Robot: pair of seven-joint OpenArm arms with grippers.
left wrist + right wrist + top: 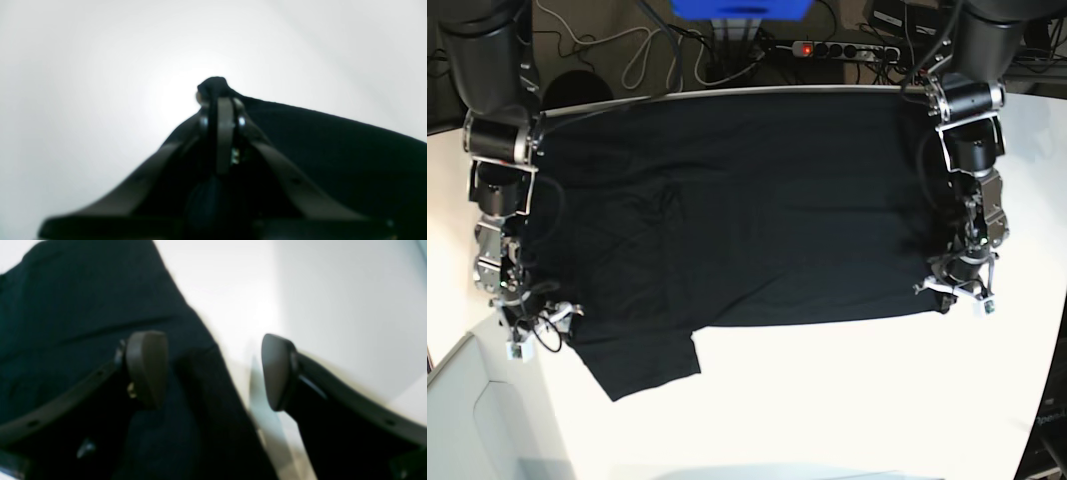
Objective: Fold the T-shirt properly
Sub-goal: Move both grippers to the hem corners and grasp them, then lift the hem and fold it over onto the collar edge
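Here, the left gripper (220,96) pinches the large black cloth T-shirt's (747,200) corner; the right gripper (213,370), spread wide, should clamp its sleeve edge first.

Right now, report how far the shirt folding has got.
Done: the large black cloth T-shirt lies spread flat on the white table, plain side up; no fold shows. In hand: the left gripper is shut on a pinch of cloth at one corner, while the right gripper is open astride the opposite edge, one finger over cloth. Left: the right's grasp and every fold.
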